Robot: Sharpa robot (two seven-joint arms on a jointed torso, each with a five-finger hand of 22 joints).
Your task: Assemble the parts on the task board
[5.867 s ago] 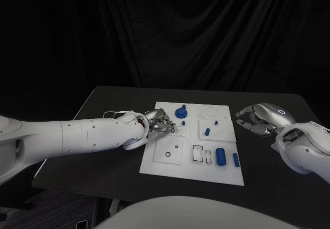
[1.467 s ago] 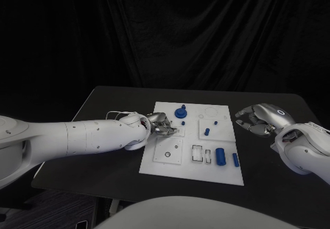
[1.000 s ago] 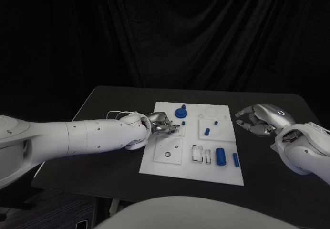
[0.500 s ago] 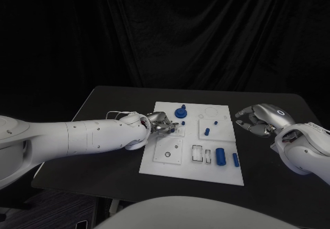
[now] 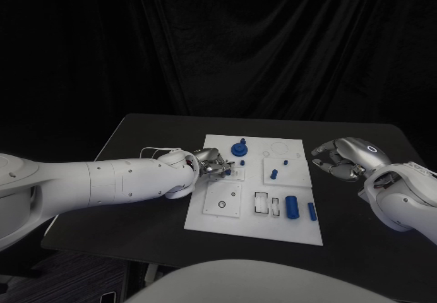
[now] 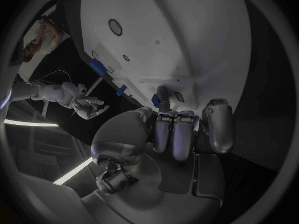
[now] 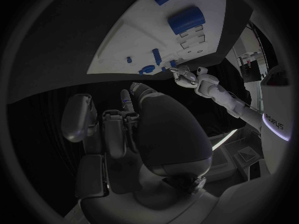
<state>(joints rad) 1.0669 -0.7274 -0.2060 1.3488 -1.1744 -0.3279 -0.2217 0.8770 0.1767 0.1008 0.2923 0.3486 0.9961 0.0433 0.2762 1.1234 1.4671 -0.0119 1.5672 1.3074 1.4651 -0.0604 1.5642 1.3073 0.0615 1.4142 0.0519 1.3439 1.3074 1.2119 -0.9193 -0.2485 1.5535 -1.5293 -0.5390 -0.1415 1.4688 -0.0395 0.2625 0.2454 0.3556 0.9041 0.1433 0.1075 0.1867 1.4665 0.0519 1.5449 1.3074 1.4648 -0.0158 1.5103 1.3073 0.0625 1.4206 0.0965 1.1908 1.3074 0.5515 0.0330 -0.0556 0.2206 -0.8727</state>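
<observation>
- The task board (image 5: 228, 218) is lying in the middle of the black table (image 5: 136, 214), its long side running away from the robot.
- The left hand (image 5: 214, 164) is resting over the board's 9 o'clock edge, fingers curled down toward the plate. In the left wrist view the fingertips (image 6: 162, 92) are sitting right at a small blue part (image 6: 155, 100); I cannot tell whether they are actually gripping it or only touching it.
- Just past those fingers, toward 3 o'clock, a small blue peg (image 5: 242, 163) is standing on the board.
- A blue knob with a round base (image 5: 239, 149) is standing upright near the board's 12 o'clock end, just beyond the left hand.
- Two more small blue pieces (image 5: 285, 162) are sitting on the square plate at the 2 o'clock part of the board, one a little nearer than the other.
- A thick blue cylinder (image 5: 292, 206) is lying at about 4 o'clock on the board, with a thinner blue pin (image 5: 312, 211) lying just beside it, nearer the edge.
- The right hand (image 5: 343, 159) is hovering off the board at 3 o'clock, above bare table, fingers loosely curled with gaps between them and nothing in its grasp.
</observation>
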